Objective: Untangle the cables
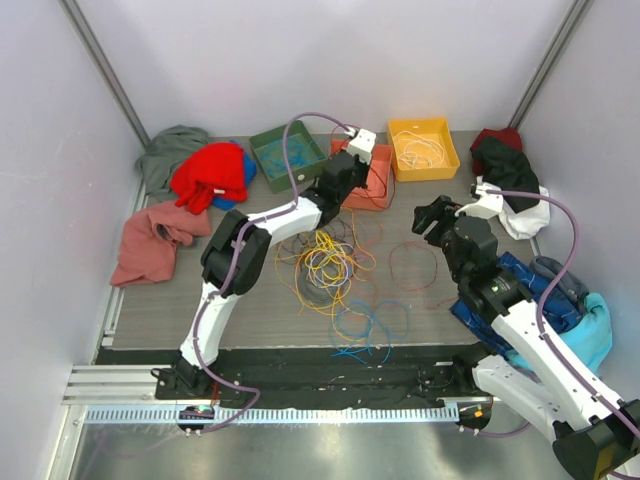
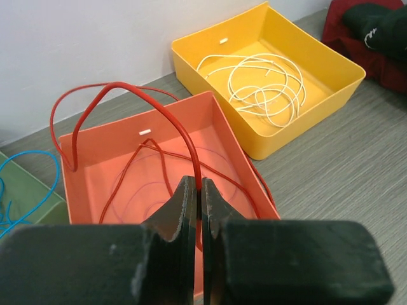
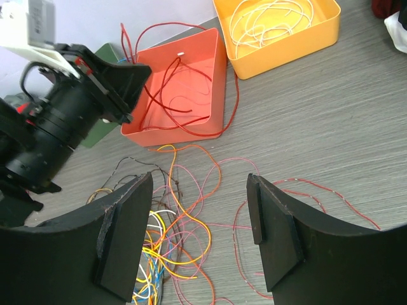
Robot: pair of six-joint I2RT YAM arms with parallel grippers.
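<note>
At the far left of the row of bins, a green plastic tray [image 1: 268, 135] held a thin blue wire [image 2: 28, 159]. Just right of it, the left gripper [image 2: 199, 184] hung above the orange-red plastic tray [image 2: 102, 152]. Its jaws were pressed all but together on a stiff red cable [image 2: 159, 105]. That cable arched high over the tray's far-left corner, and more of it lay outside the right wall.

That looked like the trouble spot to me. If the jaws let go from there, the springy arch might flip the cable back out over the rim. The part lying on the grey worktop [image 1: 200, 300] ran close to the tangle of yellow, orange and brown cables [image 1: 325, 265]. A further pull could snag a strand and drag the heap along.

Further right, the yellow plastic tray [image 2: 331, 63] held a coiled white cable [image 2: 267, 89].

Right again and nearer, the right gripper [image 3: 198, 190] hovered over the worktop, jaws wide apart with nothing between them. A loose thin red loop [image 3: 305, 187] lay on the worktop nearer the front edge than the gripper. Neighbouring pinkish strands lay so near that a grab might pinch two at once.
</note>
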